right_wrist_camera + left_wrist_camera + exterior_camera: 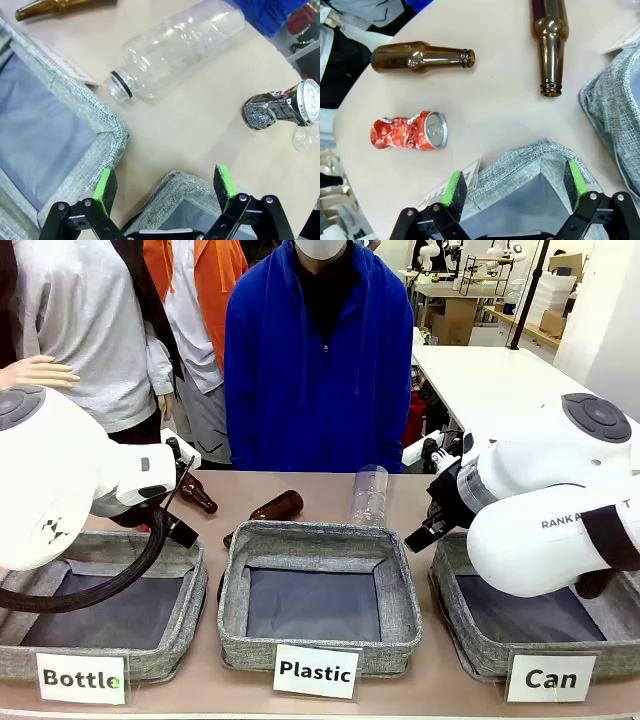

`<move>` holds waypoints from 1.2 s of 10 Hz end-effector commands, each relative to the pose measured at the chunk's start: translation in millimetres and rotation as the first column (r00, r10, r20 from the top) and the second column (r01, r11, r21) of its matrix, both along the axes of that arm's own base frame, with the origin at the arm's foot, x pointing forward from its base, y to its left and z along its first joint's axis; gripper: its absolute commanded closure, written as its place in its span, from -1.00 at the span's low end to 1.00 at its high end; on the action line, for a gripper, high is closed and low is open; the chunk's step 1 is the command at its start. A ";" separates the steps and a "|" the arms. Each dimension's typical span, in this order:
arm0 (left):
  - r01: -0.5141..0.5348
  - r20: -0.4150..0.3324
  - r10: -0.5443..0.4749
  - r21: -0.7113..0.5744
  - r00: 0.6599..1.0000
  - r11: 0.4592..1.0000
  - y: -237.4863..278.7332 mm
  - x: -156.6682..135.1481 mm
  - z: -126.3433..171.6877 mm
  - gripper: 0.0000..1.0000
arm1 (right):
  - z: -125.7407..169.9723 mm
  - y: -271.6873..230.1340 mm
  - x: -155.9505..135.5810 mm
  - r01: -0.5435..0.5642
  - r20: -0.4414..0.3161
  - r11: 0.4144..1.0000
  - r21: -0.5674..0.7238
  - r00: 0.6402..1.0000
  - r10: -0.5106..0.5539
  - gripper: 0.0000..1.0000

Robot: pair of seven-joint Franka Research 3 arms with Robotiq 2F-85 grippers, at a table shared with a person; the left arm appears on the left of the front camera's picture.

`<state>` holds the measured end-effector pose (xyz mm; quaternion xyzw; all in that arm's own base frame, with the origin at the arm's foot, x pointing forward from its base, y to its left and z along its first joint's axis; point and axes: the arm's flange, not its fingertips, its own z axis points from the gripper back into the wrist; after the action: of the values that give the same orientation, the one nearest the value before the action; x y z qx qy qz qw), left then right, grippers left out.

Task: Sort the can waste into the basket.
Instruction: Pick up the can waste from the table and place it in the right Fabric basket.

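Note:
A crushed shiny red can point(410, 131) lies on its side on the table in the left wrist view, up and left of my left gripper point(512, 185). That gripper is open and hovers over a corner of the "Bottle" basket point(530, 160). In the right wrist view a dented dark can point(280, 110) with a silver top lies on the table, up and right of my right gripper point(165, 182). The right gripper is open with nothing between its fingers, above a corner of the "Can" basket point(175, 187). In the front view the "Can" basket point(452, 615) stands at the right, under my right arm.
Two brown glass bottles point(420, 56) point(550, 40) lie near the red can. A clear plastic bottle point(175, 50) lies beside the "Plastic" basket point(320, 540). The "Bottle" basket point(185, 570) stands at the left. A person in a blue jacket point(320, 350) stands at the far side.

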<state>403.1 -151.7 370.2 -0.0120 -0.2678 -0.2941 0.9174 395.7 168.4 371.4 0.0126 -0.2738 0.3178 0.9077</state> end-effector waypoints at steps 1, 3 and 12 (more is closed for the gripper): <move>0.000 0.000 0.000 0.000 1.000 1.000 0.0 0.0 0.1 -1.00 | 0.0 0.0 0.0 0.000 0.000 1.000 0.000 1.000 0.000 -1.00; 0.000 0.000 0.000 0.000 1.000 1.000 0.0 0.0 0.1 -1.00 | 0.0 0.0 0.0 0.000 0.000 1.000 0.000 1.000 0.000 -1.00; 0.000 0.000 0.000 0.000 1.000 1.000 0.0 0.0 0.1 -1.00 | 0.0 0.0 0.0 0.000 0.000 1.000 0.000 1.000 0.000 -1.00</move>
<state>403.1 -151.8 370.2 -0.0121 -0.2678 -0.2940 0.9174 395.7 168.5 371.3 0.0123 -0.2738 0.3182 0.9075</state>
